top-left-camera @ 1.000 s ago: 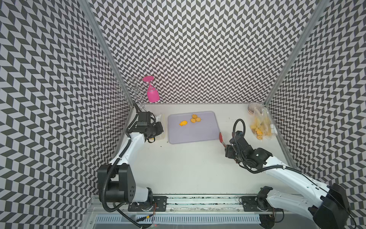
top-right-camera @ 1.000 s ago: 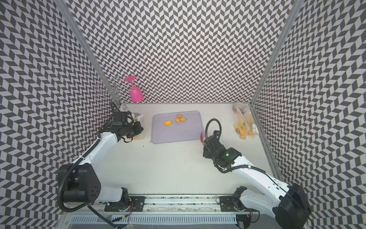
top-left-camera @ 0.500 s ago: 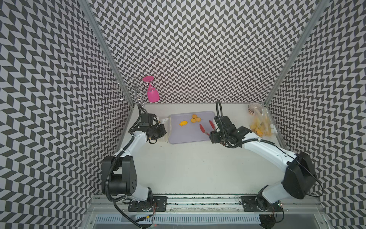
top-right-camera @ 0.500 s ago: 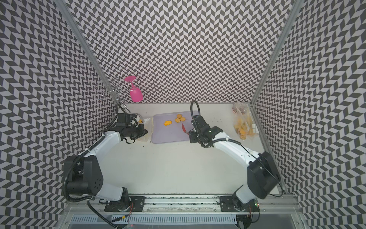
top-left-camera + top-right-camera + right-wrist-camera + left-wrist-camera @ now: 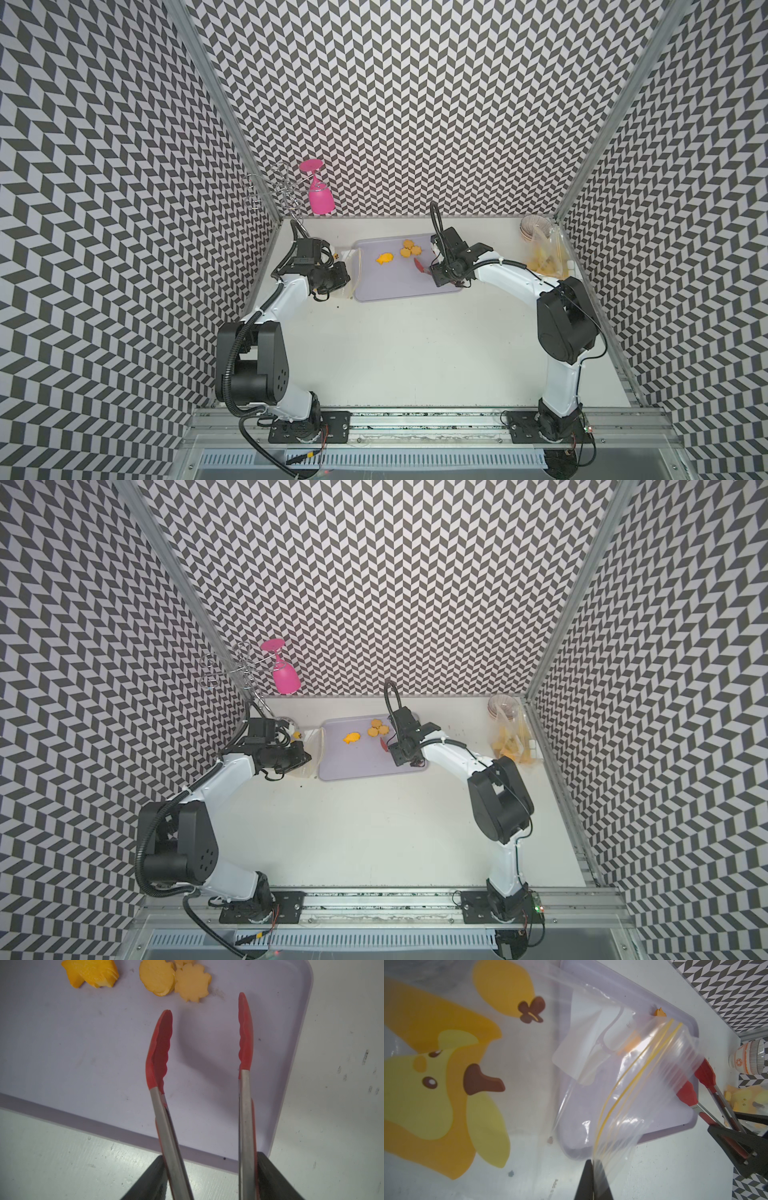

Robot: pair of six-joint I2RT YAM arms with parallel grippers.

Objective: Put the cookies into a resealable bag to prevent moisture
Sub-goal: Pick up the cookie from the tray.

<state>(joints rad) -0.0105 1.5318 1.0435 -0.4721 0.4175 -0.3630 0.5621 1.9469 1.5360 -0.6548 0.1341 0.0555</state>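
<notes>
Cookies (image 5: pixel 405 252) flat on tray (image 5: pixel 399 284), fish cookie (image 5: pixel 385 259) long axis along tray's length

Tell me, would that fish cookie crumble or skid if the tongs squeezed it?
Probably light and stiff: the fish cookie is small and chunky. It might skid on the smooth-looking tray. The tongs have scalloped red tips, likely gripping gently.

Bright even light, soft shadows; bag (image 5: pixel 629 1093) blurry w/ glare.
</notes>
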